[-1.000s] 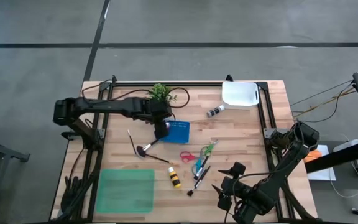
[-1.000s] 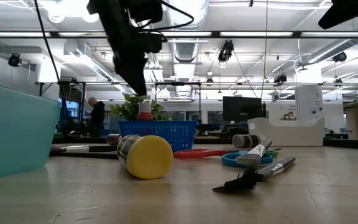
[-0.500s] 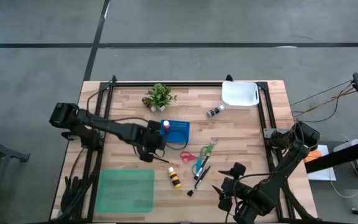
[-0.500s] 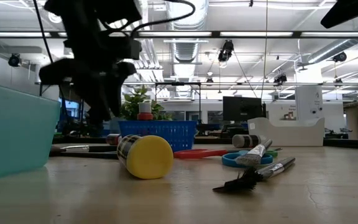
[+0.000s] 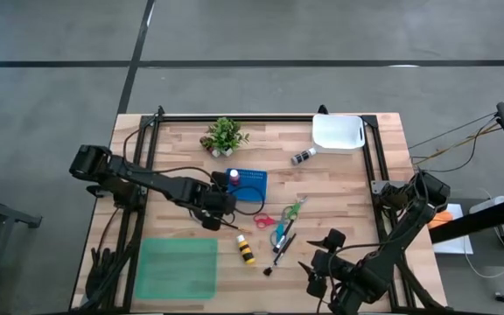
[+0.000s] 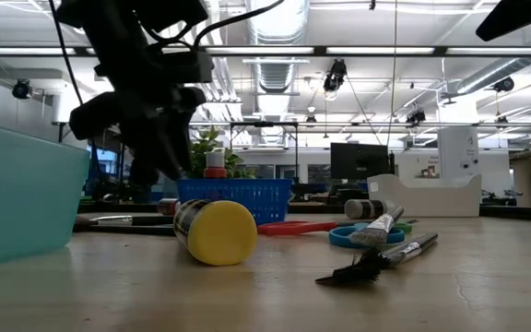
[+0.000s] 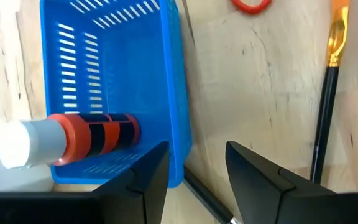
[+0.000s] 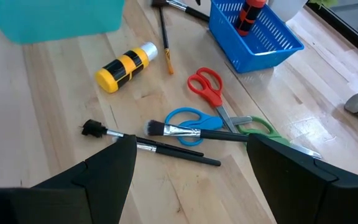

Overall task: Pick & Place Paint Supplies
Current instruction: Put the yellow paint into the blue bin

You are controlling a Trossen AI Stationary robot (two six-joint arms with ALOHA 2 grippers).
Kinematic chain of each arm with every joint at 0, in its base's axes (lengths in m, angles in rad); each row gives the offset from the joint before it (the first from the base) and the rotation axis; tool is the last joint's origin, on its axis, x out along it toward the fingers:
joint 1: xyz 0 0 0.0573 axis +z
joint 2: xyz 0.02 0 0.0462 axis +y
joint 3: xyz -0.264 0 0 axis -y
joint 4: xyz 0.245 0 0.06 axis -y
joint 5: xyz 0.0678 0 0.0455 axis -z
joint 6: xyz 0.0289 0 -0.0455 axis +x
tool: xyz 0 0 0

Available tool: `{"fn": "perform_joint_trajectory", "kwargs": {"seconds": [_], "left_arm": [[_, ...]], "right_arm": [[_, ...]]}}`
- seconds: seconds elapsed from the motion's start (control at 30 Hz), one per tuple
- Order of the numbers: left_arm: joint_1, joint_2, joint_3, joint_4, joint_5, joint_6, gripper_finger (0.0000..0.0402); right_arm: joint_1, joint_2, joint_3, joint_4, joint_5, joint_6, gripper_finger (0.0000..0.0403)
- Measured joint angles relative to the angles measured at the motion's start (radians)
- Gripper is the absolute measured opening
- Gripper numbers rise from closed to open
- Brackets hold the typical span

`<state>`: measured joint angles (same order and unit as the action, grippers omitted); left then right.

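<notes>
A blue basket (image 5: 250,185) stands mid-table with a red-and-black bottle (image 7: 98,135) standing in it. My left gripper (image 5: 220,208) hovers open just off the basket's near left corner (image 7: 173,168), over a thin dark brush (image 5: 227,224), touching nothing. A yellow-and-black bottle (image 5: 246,249) lies on its side. Red scissors (image 5: 265,219), blue scissors (image 5: 280,236), green scissors (image 5: 294,210) and three brushes (image 8: 179,132) lie right of it. My right gripper (image 5: 320,254) waits open near the front right.
A teal bin (image 5: 178,267) sits at the front left. A white tray (image 5: 338,133) is at the back right with a small dark bottle (image 5: 303,157) beside it. A potted plant (image 5: 224,136) stands behind the basket.
My left gripper has come away from above the basket's left end, moving down and toward the table's near left, rolling as it went. It now hangs low beside the basket. The red-and-black bottle has stayed in the basket.
</notes>
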<state>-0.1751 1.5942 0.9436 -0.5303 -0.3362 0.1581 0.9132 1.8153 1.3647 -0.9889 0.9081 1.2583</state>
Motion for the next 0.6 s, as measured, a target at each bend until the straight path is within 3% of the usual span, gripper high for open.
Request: {"fn": "perform_joint_trajectory", "kwargs": {"seconds": [0.6], "left_arm": [[0.027, 0.000, -0.029, 0.067, 0.016, 0.002, 0.0164]], "right_arm": [[0.006, 0.000, 0.000, 0.003, 0.000, -0.004, 0.0305]]}}
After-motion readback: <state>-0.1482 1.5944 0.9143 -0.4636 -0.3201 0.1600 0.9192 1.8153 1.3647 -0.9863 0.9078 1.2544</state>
